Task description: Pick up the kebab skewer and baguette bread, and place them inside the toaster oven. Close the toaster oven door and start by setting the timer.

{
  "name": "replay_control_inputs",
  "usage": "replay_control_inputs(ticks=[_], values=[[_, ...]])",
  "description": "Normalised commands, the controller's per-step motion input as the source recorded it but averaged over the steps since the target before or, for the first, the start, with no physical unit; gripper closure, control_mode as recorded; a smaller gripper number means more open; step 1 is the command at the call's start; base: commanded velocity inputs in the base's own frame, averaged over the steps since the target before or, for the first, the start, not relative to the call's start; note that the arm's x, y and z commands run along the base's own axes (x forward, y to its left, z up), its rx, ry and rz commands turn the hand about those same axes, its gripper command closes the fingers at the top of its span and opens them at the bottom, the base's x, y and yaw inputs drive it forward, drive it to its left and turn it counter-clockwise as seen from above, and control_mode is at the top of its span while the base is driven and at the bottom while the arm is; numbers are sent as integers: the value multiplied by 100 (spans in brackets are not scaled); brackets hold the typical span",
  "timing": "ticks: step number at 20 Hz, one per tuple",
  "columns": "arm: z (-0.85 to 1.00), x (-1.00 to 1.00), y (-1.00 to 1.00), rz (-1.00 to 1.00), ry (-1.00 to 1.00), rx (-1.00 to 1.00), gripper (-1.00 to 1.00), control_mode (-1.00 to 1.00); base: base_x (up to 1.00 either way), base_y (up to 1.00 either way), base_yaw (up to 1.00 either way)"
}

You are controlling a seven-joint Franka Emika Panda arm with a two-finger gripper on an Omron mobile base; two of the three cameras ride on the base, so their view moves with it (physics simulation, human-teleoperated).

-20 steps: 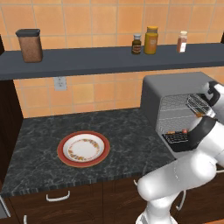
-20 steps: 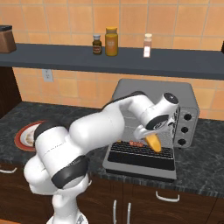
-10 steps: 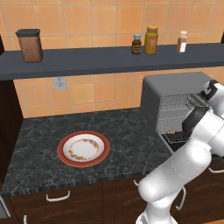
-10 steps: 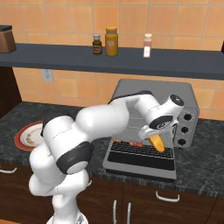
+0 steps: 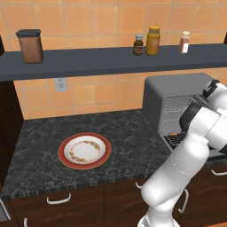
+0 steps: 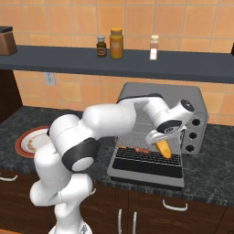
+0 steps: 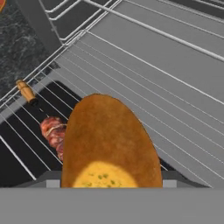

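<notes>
My gripper (image 6: 158, 140) is shut on the baguette bread (image 6: 163, 149), a golden-orange piece that hangs just above the front of the toaster oven (image 6: 187, 98). In the hand view the baguette bread (image 7: 109, 140) hides my fingertips and hovers over the wire rack (image 7: 144, 83). The kebab skewer (image 6: 136, 149) lies across the rack's front wires, left of the bread; its meat chunks (image 7: 53, 130) and stick end show in the hand view. The toaster oven door (image 6: 146, 167) is open and lies flat. My arm hides most of the toaster oven (image 5: 175, 88) mouth in the left base view.
A red-rimmed plate (image 5: 84, 150) with nothing on it sits on the dark counter to the oven's left. The knob panel (image 6: 193, 134) is on the oven's right side. A shelf (image 6: 68, 57) above holds a jar and several bottles.
The arm's elbow has swung higher. The baguette has stayed over the open door and edged slightly right and down. The kebab has not moved.
</notes>
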Motion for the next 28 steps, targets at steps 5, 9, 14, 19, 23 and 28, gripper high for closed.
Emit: replay_control_inputs(ticks=[5,9,14,19,23,28], values=[[-11,12,0,0,0,3,100,-100,0,0,0],[-18,7,-3,0,0,3,100,-100,0,0,0],[-7,14,-12,0,-4,1,100,-100,0,0,0],[-2,5,-17,0,-6,0,-100,-100,0,0,0],[-5,1,-2,0,-4,0,-100,-100,0,0,0],[-1,0,0,0,-6,0,-100,-100,0,0,0]])
